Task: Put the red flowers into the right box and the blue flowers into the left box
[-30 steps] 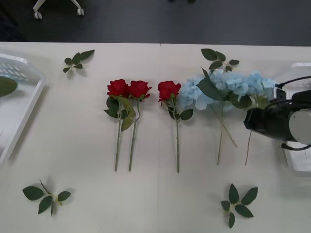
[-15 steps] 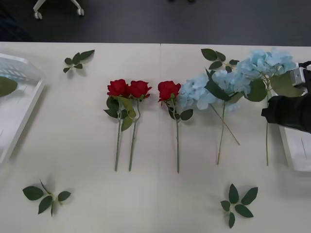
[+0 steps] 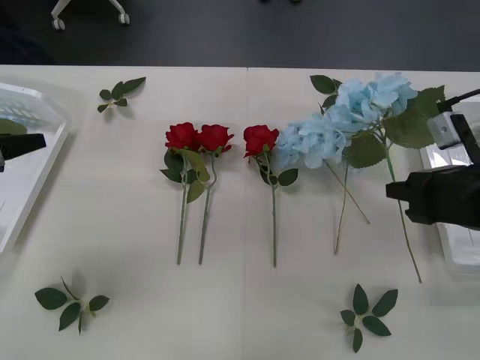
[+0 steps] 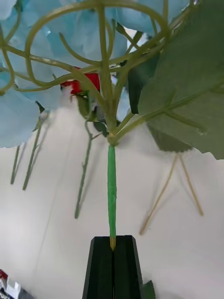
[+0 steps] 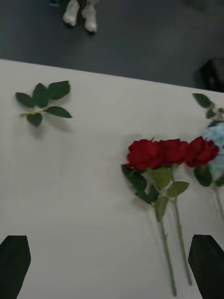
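Right pincer (image 4: 112,261) clamped on blue hydrangea stem (image 4: 111,196), head (image 3: 373,96) lifted beside right box (image 3: 450,247). Three red roses (image 3: 214,137) lie mid-counter (image 3: 112,225). Left pincer (image 5: 112,261) spread wide, over left box (image 3: 22,180).

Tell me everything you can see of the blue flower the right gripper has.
The blue flower is a pale sky-blue cluster of small petals with broad green leaves, on a thin green stem. The right gripper, black-fingered, is shut on the stem's upper part near the right box. Its head hangs over the table's far right, next to the other blue flowers.
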Motion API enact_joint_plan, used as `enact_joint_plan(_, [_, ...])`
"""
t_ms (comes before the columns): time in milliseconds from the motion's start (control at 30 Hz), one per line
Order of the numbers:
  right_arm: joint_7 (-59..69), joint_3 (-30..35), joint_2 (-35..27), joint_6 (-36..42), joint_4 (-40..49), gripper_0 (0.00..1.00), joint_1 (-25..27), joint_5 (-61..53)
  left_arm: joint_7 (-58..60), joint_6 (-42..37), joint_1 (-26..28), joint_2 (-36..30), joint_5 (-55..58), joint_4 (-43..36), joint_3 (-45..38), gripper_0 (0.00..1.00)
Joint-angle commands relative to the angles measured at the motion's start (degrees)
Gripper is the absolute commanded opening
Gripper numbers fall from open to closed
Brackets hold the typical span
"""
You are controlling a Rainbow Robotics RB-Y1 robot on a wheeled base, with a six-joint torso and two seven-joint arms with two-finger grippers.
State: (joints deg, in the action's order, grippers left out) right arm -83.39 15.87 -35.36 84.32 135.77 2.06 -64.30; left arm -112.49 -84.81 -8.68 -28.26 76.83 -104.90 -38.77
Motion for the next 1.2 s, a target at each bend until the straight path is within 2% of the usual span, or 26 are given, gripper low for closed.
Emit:
enact_joint_plan(33, [-2.2,-0.5,1.6,-0.8,4.6,0.00,-1.0,-0.4,-5.5,-3.3,-0.6,2.2,6.7,-1.7,-0.6,1.00])
enact_joint_plan(267, [-3.8,-1.7,3.2,-4.9,6.8,0.00,-1.0,-1.4,-5.6,-10.1,-2.9,4.0,14.9,-1.7,-0.5,1.00])
enact_joint_plan(433, [-10.7,-2.6,6.2,-9.8,6.3,0.00,-1.3,-4.0,-6.3,-15.3,-5.4,6.0,18.6,-1.7,-0.5,1.00])
enact_joint_plan(533, [-14.3,-3.0,9.3,-11.5,5.5,0.00,-1.3,-4.5,-8.2,-18.4,-6.9,7.5,19.4,-1.7,-0.5,1.00])
enact_joint_plan(667, [-19.4,-3.8,16.3,-11.5,4.1,0.00,-1.9,-3.9,-12.7,-22.2,-8.6,9.6,19.6,-1.7,-0.6,1.00])
enact_joint_plan(833, [-25.2,-9.4,20.7,-11.9,3.9,0.00,-4.3,1.9,-18.2,-24.9,-10.0,11.2,19.7,-1.7,-0.6,1.00])
enact_joint_plan(1067, [-27.1,-16.9,19.9,-13.8,3.4,0.00,-7.3,3.9,-26.1,-25.2,-12.2,14.4,18.8,2.6,-0.6,1.00])
enact_joint_plan(1133, [-27.4,-21.1,18.6,-17.8,2.3,0.00,-8.1,3.6,-28.7,-25.2,-13.6,14.9,18.3,5.3,-0.6,1.00])
enact_joint_plan(1200, [-27.5,-27.0,15.5,-26.0,0.3,0.00,-9.3,2.9,-30.7,-25.2,-15.1,15.0,18.0,8.2,-0.6,1.00])
